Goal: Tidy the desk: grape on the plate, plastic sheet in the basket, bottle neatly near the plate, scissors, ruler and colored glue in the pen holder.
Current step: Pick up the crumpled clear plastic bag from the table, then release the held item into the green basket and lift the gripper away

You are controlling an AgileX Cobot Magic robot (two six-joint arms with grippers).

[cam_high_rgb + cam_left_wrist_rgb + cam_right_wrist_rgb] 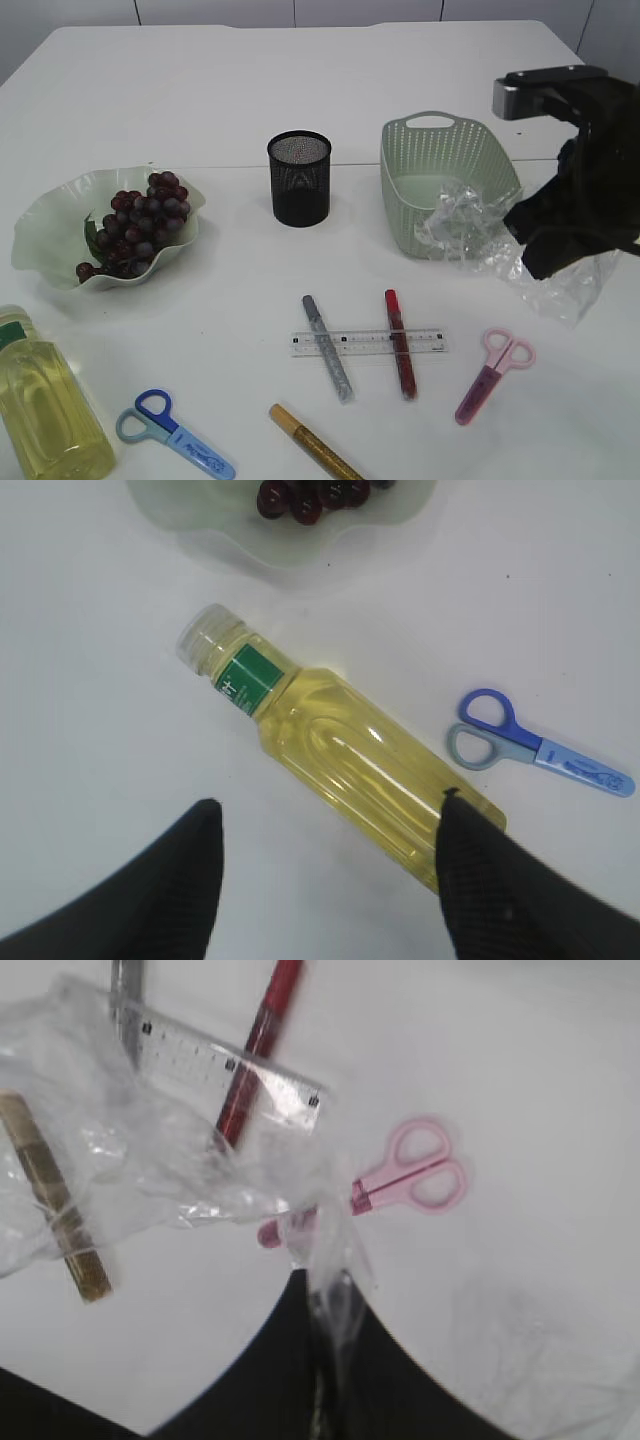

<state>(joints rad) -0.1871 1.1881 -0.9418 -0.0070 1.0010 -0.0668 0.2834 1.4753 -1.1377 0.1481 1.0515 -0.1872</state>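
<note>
- Right claw (325, 1290): its tips are pinched together on the plastic sheet (150, 1150). In the exterior view the tips are in sight at the lower left end of the arm's dark bulk at the right edge.
- Plastic sheet (470, 225): clear and crumpled, hard to outline. It hangs from the right claw partly over the near right rim of the basket (400, 180), with another part trailing toward the tabletop (230, 300) beside the arm.
- Left claw (330, 880): spread wide and gripping nothing. It hovers over the lower body of the bottle (340, 750); it does not appear in the exterior view.
- Bottle (40, 400): lies on its side at the near left corner, cut off by the frame edge. It holds yellow liquid and its cap points toward the plate.
- Plate (40, 240): wavy-rimmed, at left, and holds the grape bunch (135, 225).
- Pen holder (299, 178): black mesh, upright at centre; its inside is too dark to read.
- Basket: pale green; the visible part of its floor holds only the edge of the sheet.
- Ruler (368, 342): clear, flat on the tabletop. The grey glue stick (327, 347) and the red glue stick (400, 343) lie across it.
- Gold glue stick (310, 440): cut off by the bottom edge.
- Pink scissors (492, 372): to the right of the ruler.
- Blue scissors (170, 432): near the bottle.
</note>
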